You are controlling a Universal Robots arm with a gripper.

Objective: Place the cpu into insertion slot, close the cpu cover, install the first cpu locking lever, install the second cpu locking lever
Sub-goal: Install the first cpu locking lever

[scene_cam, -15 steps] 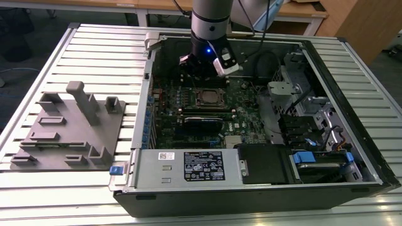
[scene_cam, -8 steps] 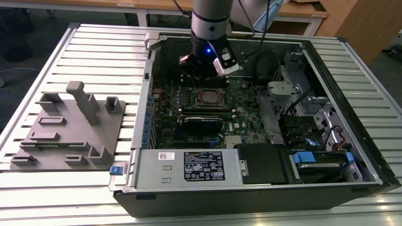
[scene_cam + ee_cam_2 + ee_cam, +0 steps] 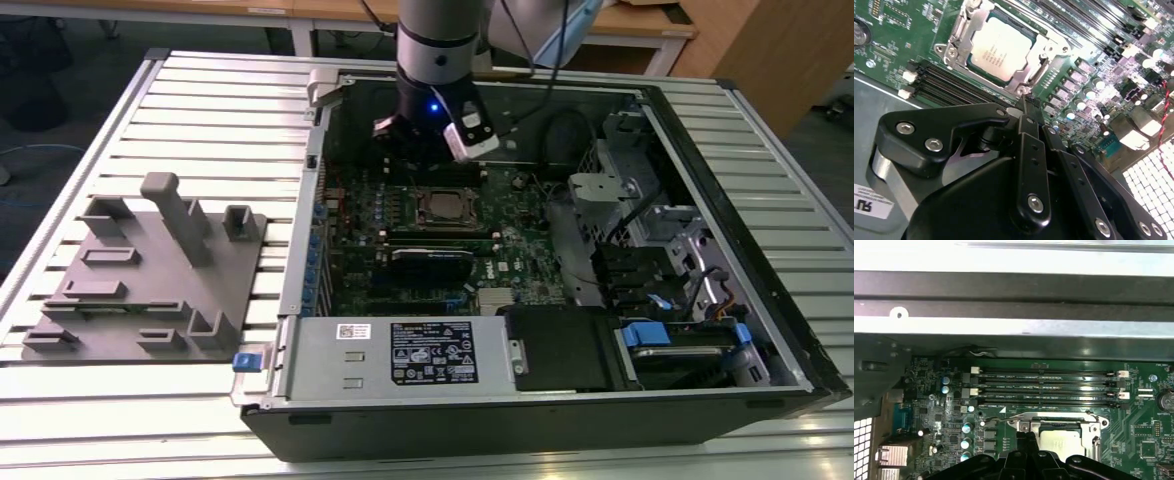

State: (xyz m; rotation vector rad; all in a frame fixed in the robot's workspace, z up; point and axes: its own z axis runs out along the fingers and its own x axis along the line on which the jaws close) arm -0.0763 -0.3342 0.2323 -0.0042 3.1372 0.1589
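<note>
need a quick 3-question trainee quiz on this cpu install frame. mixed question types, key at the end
1. True or false: the gripper is holding the cpu.
2. In the exterior view, where does the grey fixture plate lie relative to the computer case? A) on the exterior view's left of it B) on the exterior view's right of it C) inside it
3. Fill in: the cpu cover lies ___ over the cpu (raised or down).
Key: 1 false; 2 A; 3 down.
</note>
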